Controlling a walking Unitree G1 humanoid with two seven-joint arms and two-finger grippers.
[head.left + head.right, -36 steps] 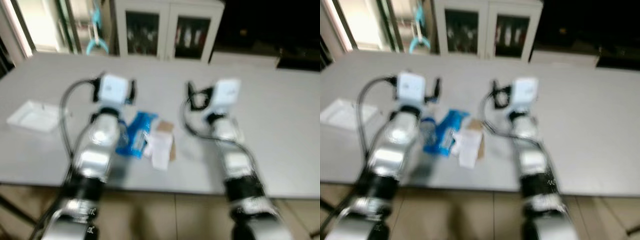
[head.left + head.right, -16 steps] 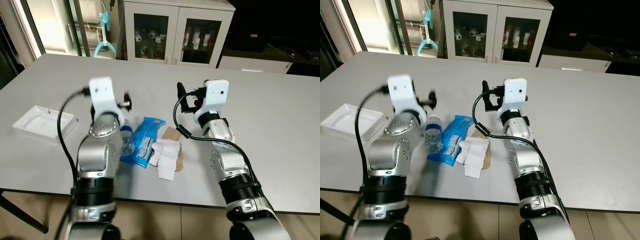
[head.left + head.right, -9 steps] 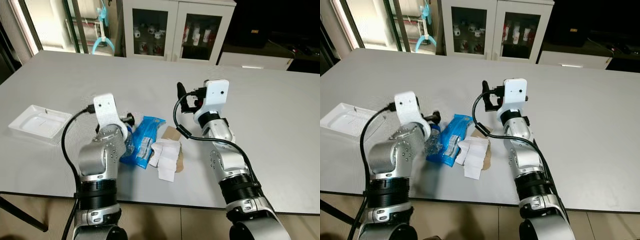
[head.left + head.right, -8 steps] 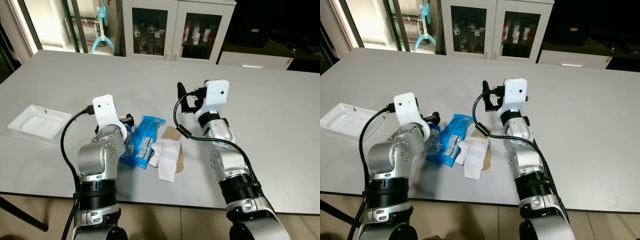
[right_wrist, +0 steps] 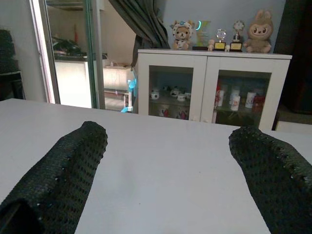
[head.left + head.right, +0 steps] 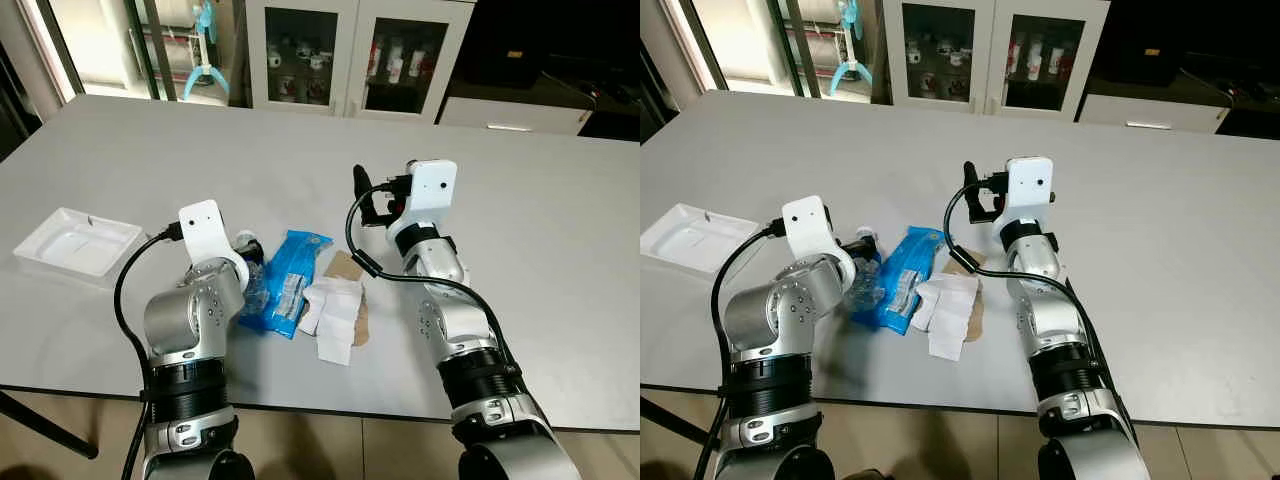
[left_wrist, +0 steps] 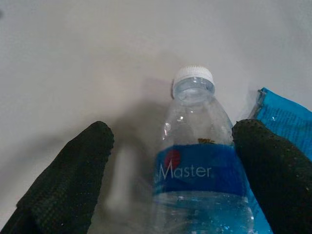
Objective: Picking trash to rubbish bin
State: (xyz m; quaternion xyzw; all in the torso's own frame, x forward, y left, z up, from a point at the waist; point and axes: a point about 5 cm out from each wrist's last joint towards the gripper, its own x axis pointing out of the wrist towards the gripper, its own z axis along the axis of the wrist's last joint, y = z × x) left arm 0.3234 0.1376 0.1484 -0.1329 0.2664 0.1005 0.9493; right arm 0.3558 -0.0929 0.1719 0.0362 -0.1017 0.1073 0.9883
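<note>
Left wrist: "Master" bottle (image 7: pixel 202 195) btwn hand's (image 7: pixel 170 180) fingers.

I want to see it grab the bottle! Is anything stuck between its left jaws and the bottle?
Nothing visible is. The left gripper is open with the bottle lying between its fingers; the blue wrapper is beside it.

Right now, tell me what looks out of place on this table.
A litter pile near the table's front edge: a plastic bottle lying on its side between the open left gripper's fingers, a blue wrapper, and crumpled white paper on brown cardboard.
</note>
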